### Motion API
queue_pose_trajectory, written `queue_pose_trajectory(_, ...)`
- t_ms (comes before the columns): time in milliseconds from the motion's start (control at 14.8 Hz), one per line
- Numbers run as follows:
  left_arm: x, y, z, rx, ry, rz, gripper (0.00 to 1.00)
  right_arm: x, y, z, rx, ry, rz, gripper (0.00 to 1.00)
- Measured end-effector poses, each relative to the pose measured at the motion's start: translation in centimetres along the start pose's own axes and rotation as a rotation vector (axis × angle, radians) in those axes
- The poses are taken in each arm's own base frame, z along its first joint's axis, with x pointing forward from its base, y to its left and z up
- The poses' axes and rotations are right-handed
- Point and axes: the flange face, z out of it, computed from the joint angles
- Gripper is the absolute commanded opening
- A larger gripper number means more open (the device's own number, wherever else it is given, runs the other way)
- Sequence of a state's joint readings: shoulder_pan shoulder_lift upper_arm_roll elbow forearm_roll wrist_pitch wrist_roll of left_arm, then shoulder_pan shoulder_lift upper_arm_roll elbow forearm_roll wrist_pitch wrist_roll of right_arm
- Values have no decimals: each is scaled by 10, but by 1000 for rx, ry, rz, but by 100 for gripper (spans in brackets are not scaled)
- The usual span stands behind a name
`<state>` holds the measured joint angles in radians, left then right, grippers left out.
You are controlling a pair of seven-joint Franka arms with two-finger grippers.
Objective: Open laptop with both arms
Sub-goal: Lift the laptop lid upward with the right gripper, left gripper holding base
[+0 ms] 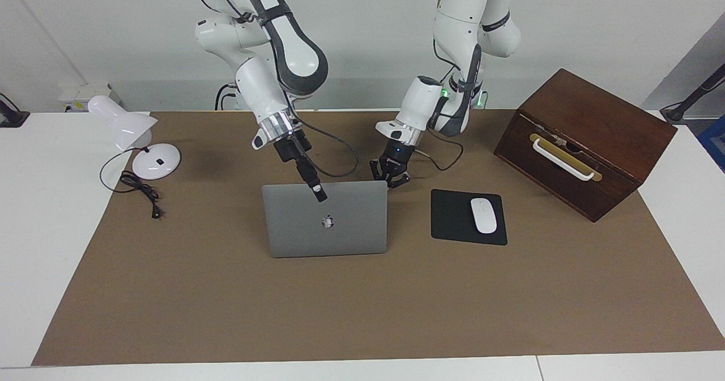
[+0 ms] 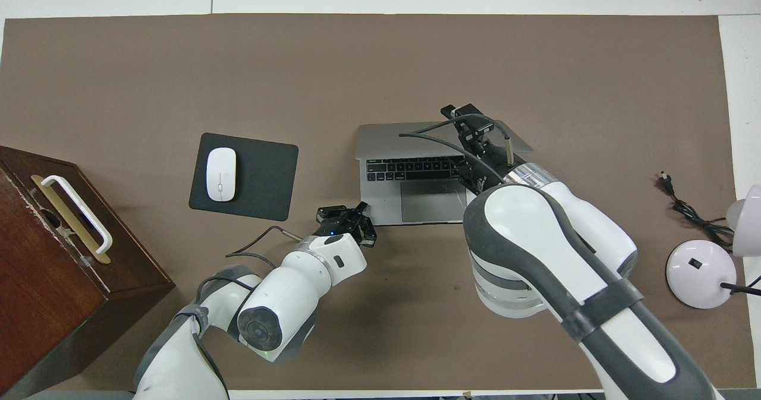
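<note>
The silver-grey laptop (image 1: 325,222) stands open in the middle of the mat, its lid raised with the apple logo facing away from the robots. The overhead view shows its black keys and trackpad (image 2: 431,201). My right gripper (image 1: 318,191) is at the lid's top edge, one finger on the lid's outer face, open; it also shows in the overhead view (image 2: 462,117). My left gripper (image 1: 391,176) is open, low at the base's near corner toward the left arm's end, also seen from overhead (image 2: 351,219).
A black mouse pad (image 1: 453,217) with a white mouse (image 1: 483,215) lies beside the laptop toward the left arm's end. A dark wooden box (image 1: 586,140) with a white handle stands past it. A white desk lamp (image 1: 133,137) with its cord is at the right arm's end.
</note>
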<state>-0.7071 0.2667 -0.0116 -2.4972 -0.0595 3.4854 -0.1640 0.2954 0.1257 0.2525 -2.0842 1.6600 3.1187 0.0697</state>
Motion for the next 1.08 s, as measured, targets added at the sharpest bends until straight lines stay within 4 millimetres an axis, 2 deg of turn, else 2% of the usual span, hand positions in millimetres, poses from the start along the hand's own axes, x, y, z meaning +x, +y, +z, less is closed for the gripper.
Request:
queue_pose_trajectory(339, 0, 0, 0, 0, 0, 0, 0, -1, -31, 5, 59, -9, 3, 100)
queue_pose_trajectory(678, 0, 0, 0, 0, 0, 0, 0, 17, -58, 4, 112, 10, -11, 100)
queue_pose_trajectory(881, 0, 0, 0, 0, 0, 0, 0, 29, -61, 5, 117, 26, -8, 100)
queue_pose_trajectory(1085, 0, 0, 0, 0, 0, 0, 0, 36, -55, 14, 98, 32, -29, 100)
